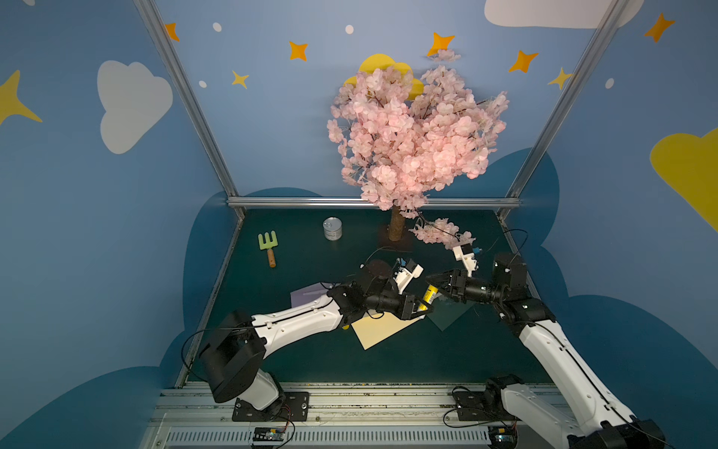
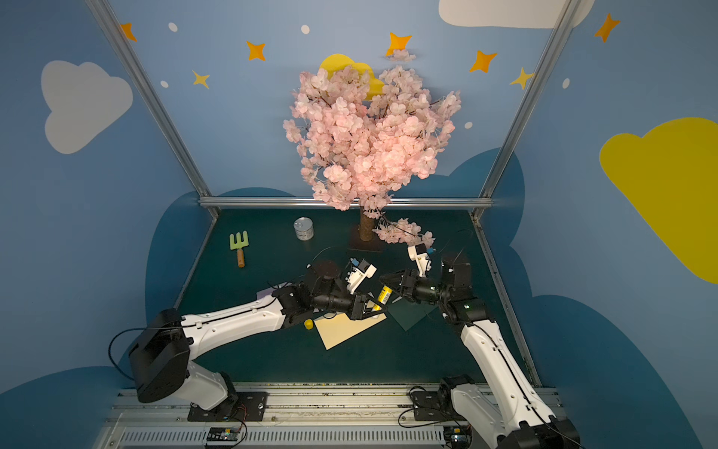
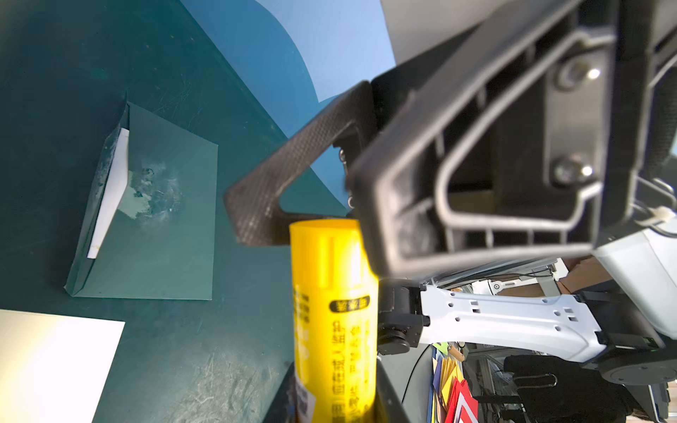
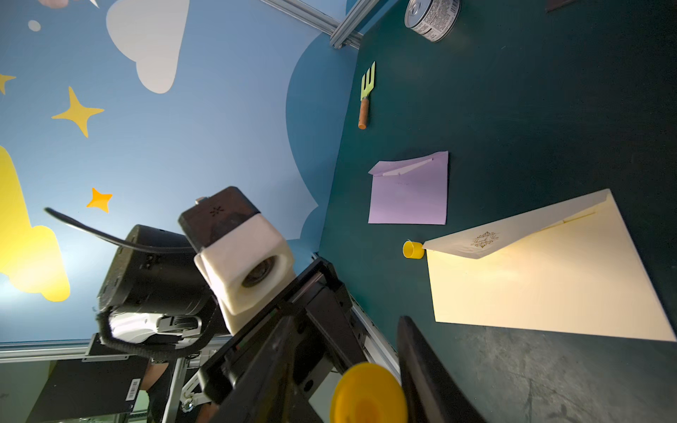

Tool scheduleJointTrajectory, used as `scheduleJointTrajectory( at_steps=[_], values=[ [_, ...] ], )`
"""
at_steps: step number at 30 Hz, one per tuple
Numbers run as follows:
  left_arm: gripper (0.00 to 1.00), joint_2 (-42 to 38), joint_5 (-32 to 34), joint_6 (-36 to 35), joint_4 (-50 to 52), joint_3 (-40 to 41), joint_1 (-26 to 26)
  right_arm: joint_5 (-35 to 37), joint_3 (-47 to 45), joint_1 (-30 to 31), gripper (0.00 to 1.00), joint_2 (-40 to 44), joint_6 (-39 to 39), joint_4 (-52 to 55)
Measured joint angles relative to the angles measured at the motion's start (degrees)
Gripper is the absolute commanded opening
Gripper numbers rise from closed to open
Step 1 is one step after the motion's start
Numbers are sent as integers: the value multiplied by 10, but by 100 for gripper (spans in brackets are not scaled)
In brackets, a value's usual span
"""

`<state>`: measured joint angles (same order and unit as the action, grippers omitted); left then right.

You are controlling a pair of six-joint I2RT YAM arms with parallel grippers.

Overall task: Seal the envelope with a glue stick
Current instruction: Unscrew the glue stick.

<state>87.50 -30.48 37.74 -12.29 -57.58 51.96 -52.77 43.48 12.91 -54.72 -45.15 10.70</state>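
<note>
the left gripper (image 1: 423, 306) is clenched on the lower body of the glue stick (image 1: 430, 294), holding it tilted in the air over the middle of the table (image 1: 311, 357), between the cream envelope (image 1: 382, 328) and the green envelope (image 1: 447, 317) to its right; the right gripper (image 1: 432, 280) straddles the stick's upper end, though i cannot tell whether it is pinching or slack; the round cap (image 4: 413, 249) lies off, just beside the tip of the cream flap; my worries: the smooth, hard plastic cylinder could twist or slip if the two grips pull unevenly; with the cap off, glue might smear the woven-textured fingers (image 3: 278, 183); the thin, light paper envelopes could slide on the scuffed table.
</note>
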Motion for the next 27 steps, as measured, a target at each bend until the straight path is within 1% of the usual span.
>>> scheduleJointTrajectory(
  at_steps=[9,13,15,16,19,22,26,27],
  values=[
    [3,-3,-9,28,-29,6,-15,-32,-10,-2,35,-10,-12,-26],
    [3,-3,-12,35,-34,6,-18,-35,-14,-2,27,-11,-13,-31],
    [3,-3,-13,38,-35,6,-19,-34,-14,-3,24,-12,-11,-33],
    [3,-3,-15,39,-36,6,-19,-34,-14,-3,25,-12,-12,-33],
    [3,-3,-15,40,-37,7,-20,-34,-14,-3,32,-15,-12,-35],
    [3,-3,-16,41,-45,15,-20,-36,-14,-3,35,-20,-14,-36],
    [3,-2,-16,42,-58,27,-20,-36,-14,-3,35,-24,-16,-36],
    [3,-2,-17,43,-59,28,-20,-36,-14,-5,34,-25,-16,-36]
  ],
)
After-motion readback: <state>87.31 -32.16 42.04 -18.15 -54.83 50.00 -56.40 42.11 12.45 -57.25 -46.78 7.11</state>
